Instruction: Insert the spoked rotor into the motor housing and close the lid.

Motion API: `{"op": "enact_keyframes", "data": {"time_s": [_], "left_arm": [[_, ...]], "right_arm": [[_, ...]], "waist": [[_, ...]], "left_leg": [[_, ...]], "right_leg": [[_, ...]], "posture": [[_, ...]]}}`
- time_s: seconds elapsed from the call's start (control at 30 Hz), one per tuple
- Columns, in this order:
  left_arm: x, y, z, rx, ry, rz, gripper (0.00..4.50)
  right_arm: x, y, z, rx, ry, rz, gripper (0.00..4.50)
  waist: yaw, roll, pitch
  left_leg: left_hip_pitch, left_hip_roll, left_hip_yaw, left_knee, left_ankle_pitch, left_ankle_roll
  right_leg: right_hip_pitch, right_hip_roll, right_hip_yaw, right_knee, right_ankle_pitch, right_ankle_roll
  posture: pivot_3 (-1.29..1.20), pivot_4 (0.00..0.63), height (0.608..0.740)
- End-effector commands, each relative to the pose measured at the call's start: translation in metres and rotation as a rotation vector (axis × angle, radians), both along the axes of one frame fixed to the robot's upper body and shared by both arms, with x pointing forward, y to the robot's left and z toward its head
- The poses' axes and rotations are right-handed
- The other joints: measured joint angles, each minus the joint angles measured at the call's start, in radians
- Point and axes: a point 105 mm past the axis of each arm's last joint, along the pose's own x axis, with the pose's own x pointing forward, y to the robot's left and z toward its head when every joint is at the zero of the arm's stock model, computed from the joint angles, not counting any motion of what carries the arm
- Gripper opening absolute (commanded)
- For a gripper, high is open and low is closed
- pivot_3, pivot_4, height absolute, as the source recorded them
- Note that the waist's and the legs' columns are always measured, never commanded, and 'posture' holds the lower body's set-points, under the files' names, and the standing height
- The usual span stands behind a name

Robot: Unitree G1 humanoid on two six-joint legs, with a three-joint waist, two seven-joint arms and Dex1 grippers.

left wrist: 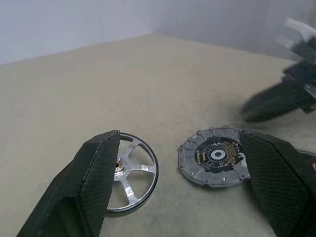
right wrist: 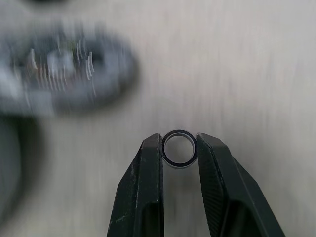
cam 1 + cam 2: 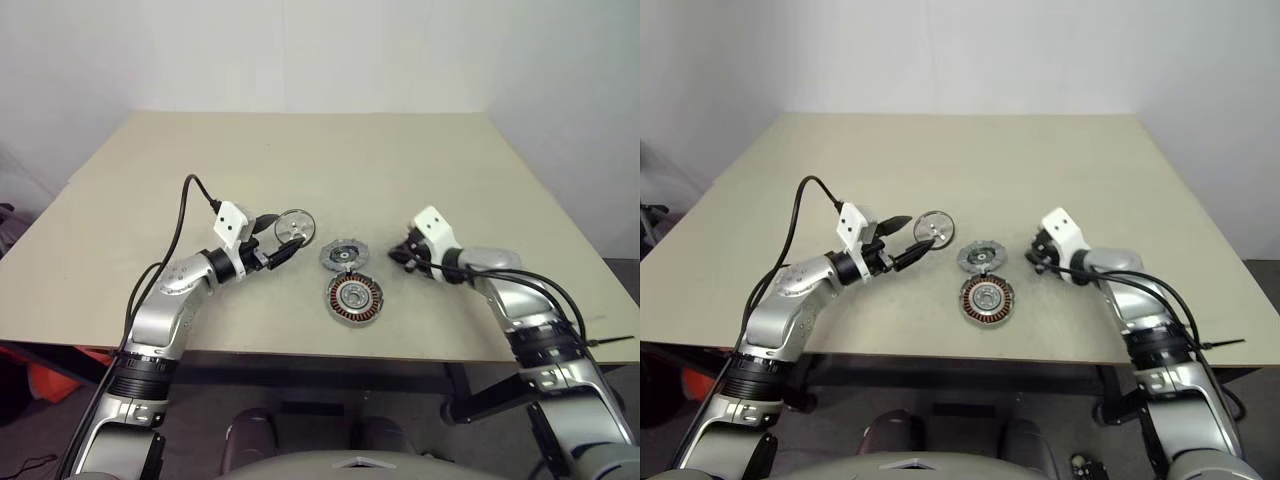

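The spoked rotor [image 3: 294, 227], a bright silver wheel, stands tilted on the table; the left wrist view shows its rim and spokes [image 1: 129, 173]. My left gripper [image 3: 278, 238] hovers open just left of it, jaws spread wide and holding nothing. The lid [image 3: 345, 256] lies dark centre up to the rotor's right, also seen as the lid [image 1: 217, 157]. The motor housing [image 3: 354, 298], with its copper windings, sits just in front of the lid. My right gripper [image 3: 398, 256] is to the lid's right, shut on a small metal ring [image 2: 178, 148].
The tan table [image 3: 300, 160] stretches far back behind the parts, with its front edge [image 3: 330, 355] close below the housing. A black cable [image 3: 180, 215] loops above the left arm.
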Motion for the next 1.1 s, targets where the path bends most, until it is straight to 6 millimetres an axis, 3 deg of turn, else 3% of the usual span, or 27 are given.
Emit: {"op": "enact_keyframes", "data": {"time_s": [0.03,0.27,0.4,0.43,0.57,0.63,0.8,0.93,1.1], "left_arm": [[0.0,-0.005,0.011,0.001,-0.051,-0.013,4.04],[-0.001,-0.002,0.014,0.008,-0.062,0.002,4.04],[-0.003,0.002,0.014,0.012,-0.062,0.017,4.04],[-0.003,0.002,0.013,0.013,-0.062,0.02,4.04],[-0.005,0.003,0.012,0.014,-0.059,0.026,4.04],[-0.005,0.002,0.011,0.013,-0.057,0.026,4.04],[-0.005,-0.001,0.01,0.012,-0.052,0.02,4.04],[-0.004,-0.002,0.01,0.002,-0.04,0.006,4.04],[-0.002,-0.003,0.008,0.003,-0.033,0.0,4.04]], "right_arm": [[0.024,0.01,0.009,0.002,-0.061,-0.027,0.57],[0.049,0.025,-0.015,-0.009,-0.013,-0.064,0.57],[0.053,0.026,-0.011,0.017,-0.016,-0.059,0.57],[0.054,0.026,-0.006,0.017,-0.036,-0.045,1.29],[0.049,0.032,0.02,0.039,-0.133,0.038,2.62],[0.044,0.033,0.034,0.047,-0.165,0.072,2.62],[0.015,0.031,0.066,-0.037,-0.299,0.25,2.62],[-0.04,0.011,0.063,-0.373,-0.3,0.582,2.62],[-0.064,-0.003,0.074,-0.672,-0.32,0.781,2.62]], "waist": [[-0.002,0.0,0.0],[-0.002,0.0,0.0],[-0.005,0.0,0.0],[-0.005,0.0,0.0],[-0.003,0.0,0.001],[-0.001,0.0,0.001],[0.014,-0.001,0.001],[0.03,-0.001,0.001],[0.012,-0.002,0.002]], "left_leg": [[-0.001,0.0,0.0,0.0,0.0,0.0],[-0.009,0.0,0.0,0.0,0.0,0.001],[-0.009,0.001,0.0,0.0,0.0,0.001],[-0.009,0.001,0.0,0.0,0.0,0.0],[-0.008,0.001,0.0,0.0,0.0,-0.001],[-0.008,0.001,-0.001,0.0,0.0,-0.001],[-0.008,0.001,-0.001,0.0,0.0,0.0],[-0.009,0.0,-0.003,0.0,-0.001,0.001],[-0.005,0.001,-0.004,-0.001,-0.002,0.003]], "right_leg": [[-0.001,0.0,-0.001,0.0,0.001,-0.002],[-0.005,0.0,-0.004,-0.002,0.0,-0.007],[-0.005,0.0,-0.006,-0.001,-0.001,-0.008],[-0.005,0.0,-0.007,-0.001,-0.001,-0.008],[-0.005,0.0,-0.007,0.0,-0.001,-0.008],[-0.005,0.0,-0.007,0.0,-0.001,-0.008],[-0.004,0.0,-0.007,0.0,-0.001,-0.008],[-0.003,-0.001,-0.008,-0.002,-0.002,-0.007],[-0.001,0.0,-0.006,-0.002,-0.002,-0.006]], "posture": [[0.0,0.0,0.74],[0.0,0.0,0.74],[0.0,0.0,0.74],[0.0,0.0,0.74],[0.0,0.0,0.74],[0.0,0.0,0.74],[0.0,0.0,0.74],[0.0,0.0,0.74],[0.0,0.0,0.74]]}}
